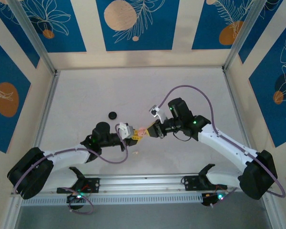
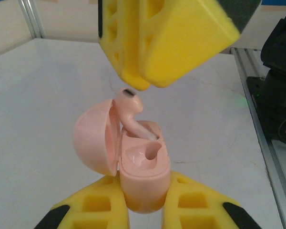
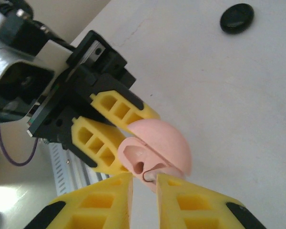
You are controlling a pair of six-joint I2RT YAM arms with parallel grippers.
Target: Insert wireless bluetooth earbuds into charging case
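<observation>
Left pincer (image 2: 145,202) clamps open pink case (image 2: 144,167) | pink earbud (image 2: 128,106): stem half-seated

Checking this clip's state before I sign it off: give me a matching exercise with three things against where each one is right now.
Things:
1. pink case
2. pink earbud
3. black case

States:
A. lying on the table, untouched
B. free of the right hand, stem reaching into the case
C. gripped by the left hand, lid open

Pairs: 1-C, 2-B, 3-A

pink earbud (image 2: 128,106) stem tip hidden in pink case (image 2: 140,188); case base hidden inside left gripper (image 2: 145,210).
</observation>
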